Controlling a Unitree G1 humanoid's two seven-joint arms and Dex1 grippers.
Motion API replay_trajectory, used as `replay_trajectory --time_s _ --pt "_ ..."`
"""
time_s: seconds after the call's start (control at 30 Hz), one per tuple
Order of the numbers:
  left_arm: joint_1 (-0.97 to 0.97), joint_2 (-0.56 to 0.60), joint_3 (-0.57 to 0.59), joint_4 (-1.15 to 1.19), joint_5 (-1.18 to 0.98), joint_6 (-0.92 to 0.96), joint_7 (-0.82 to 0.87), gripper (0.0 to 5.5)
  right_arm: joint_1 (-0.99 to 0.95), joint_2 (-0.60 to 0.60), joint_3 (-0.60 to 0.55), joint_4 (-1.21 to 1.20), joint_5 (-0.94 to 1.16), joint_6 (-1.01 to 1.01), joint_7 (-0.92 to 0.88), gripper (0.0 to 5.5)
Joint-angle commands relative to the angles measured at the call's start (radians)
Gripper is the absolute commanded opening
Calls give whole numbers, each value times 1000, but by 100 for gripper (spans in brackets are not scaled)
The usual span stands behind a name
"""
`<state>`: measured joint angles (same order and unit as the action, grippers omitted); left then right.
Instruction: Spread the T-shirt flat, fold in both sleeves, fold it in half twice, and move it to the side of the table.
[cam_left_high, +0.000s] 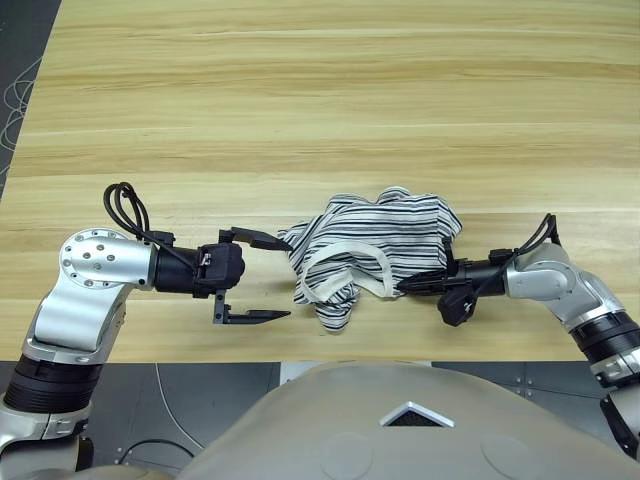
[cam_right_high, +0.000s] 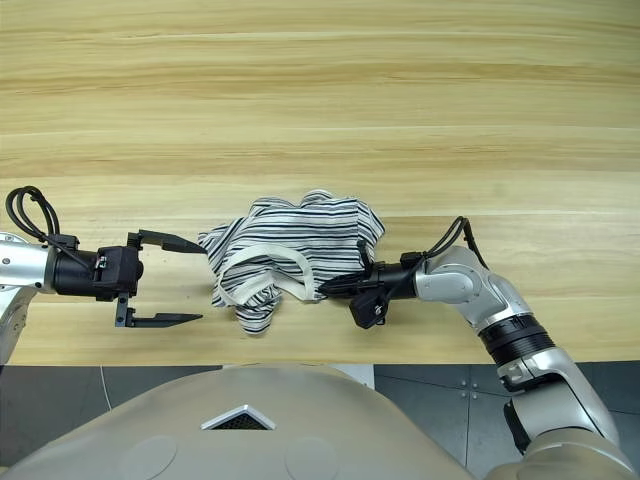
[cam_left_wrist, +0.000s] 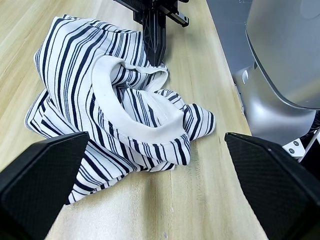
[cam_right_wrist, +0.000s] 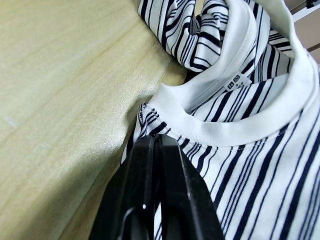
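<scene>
A crumpled T-shirt with black and white stripes and a white collar lies in a heap near the table's front edge. My left gripper stands open just left of the heap, one finger by the shirt's left edge and the other nearer the table's front. My right gripper comes in from the right, low over the table. It is shut, with its tips pinching the striped cloth just under the collar. In the left wrist view the right gripper points into the collar from the far side.
The wooden table stretches bare behind and to both sides of the shirt. Its front edge runs close below both grippers, with grey floor beyond it.
</scene>
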<state>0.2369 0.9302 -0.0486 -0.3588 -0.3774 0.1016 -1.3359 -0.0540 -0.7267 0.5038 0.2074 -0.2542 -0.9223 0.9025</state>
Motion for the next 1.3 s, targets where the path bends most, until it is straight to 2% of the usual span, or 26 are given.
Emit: replay_trajectory --time_s 0.03,0.33,0.47,0.6,0.73,0.9,1.3 --pt "-11 0 -6 3 9 -16 3 505 11 -30 24 -28 108 83 64 47" --pt "-12 1 -10 14 9 -27 -1 505 45 -60 27 -109 246 161 146 195" --pt "-19 2 -14 5 4 -19 3 505 51 -60 -12 -159 297 163 135 267" --pt "-17 4 -14 -6 -1 -14 9 505 74 -80 -19 -182 312 162 154 272" --pt "-14 4 -12 -14 -4 -11 11 505 83 -65 -11 -96 134 62 102 272" --pt "-13 10 -7 -28 -9 -1 10 505 97 -59 12 -36 59 31 67 272" --pt "-6 7 -7 -26 -7 -10 5 505 28 -15 -3 21 -260 -148 -197 272"
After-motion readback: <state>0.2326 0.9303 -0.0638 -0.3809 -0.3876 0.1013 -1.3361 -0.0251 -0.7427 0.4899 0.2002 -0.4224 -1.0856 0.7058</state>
